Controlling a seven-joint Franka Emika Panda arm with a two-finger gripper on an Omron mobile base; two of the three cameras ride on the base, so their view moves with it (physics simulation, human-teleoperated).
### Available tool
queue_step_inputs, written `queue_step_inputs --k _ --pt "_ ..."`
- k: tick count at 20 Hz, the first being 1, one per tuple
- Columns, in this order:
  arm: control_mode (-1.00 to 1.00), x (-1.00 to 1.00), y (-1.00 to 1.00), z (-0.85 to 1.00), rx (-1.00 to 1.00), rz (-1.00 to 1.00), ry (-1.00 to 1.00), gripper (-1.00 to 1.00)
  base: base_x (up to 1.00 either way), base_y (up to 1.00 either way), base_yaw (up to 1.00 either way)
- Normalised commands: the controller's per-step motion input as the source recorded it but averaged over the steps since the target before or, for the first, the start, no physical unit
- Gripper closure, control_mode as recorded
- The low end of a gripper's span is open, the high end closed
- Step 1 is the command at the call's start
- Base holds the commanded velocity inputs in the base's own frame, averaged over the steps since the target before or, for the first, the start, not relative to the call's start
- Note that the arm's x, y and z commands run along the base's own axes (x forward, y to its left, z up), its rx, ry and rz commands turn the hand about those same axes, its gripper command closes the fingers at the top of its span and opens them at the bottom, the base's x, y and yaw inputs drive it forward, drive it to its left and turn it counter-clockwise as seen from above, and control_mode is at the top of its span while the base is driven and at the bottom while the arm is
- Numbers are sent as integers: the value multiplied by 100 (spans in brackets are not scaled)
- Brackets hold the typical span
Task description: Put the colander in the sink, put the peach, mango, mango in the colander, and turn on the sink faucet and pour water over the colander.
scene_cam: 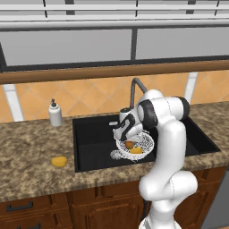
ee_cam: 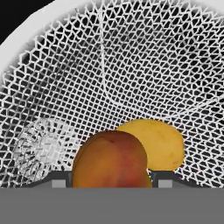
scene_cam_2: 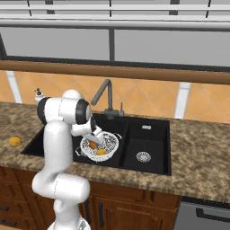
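Two fruits are lying inside the round white wire-mesh colander (scene_cam: 135, 146), which is sitting in the left basin of the large black rectangular sink (scene_cam: 91, 138), a little right of centre in the left base view. One is the small round orange-red peach (ee_cam: 111, 159), filling the lower middle of the hand view between the two dark finger tips; the other is a smooth yellow-orange oval mango (ee_cam: 158, 142), lying just behind it and touching it, toward the lower right of that view. The white arm's two-finger gripper (scene_cam: 127, 137) is reaching down into the colander, and its jaws are closing on the peach, one tip showing at each side of the fruit. In the right base view the colander (scene_cam_2: 99, 147) is showing at centre left, with the peach (scene_cam_2: 92, 144) under the gripper (scene_cam_2: 93, 139) and the mango (scene_cam_2: 101, 152) lower and to the right. The second yellow-orange oval mango (scene_cam: 59, 161) is resting on the speckled brown stone counter (scene_cam: 31, 147) at the lower left of the left base view, close beside the sink's left edge. The tall dark grey metal faucet (scene_cam: 134, 91) with the bent spout is standing behind the basin, above the colander.
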Motion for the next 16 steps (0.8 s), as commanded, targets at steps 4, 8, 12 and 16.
queue_step_inputs --k 4,8,12,16 --pt "-100 25 -14 -38 0 0 0 100 0 0 0" --pt "-100 9 -3 -23 0 0 0 100 0 0 0" --pt "-100 0 0 0 0 0 0 100 0 0 0" --pt "-100 0 0 0 0 0 0 100 0 0 0"
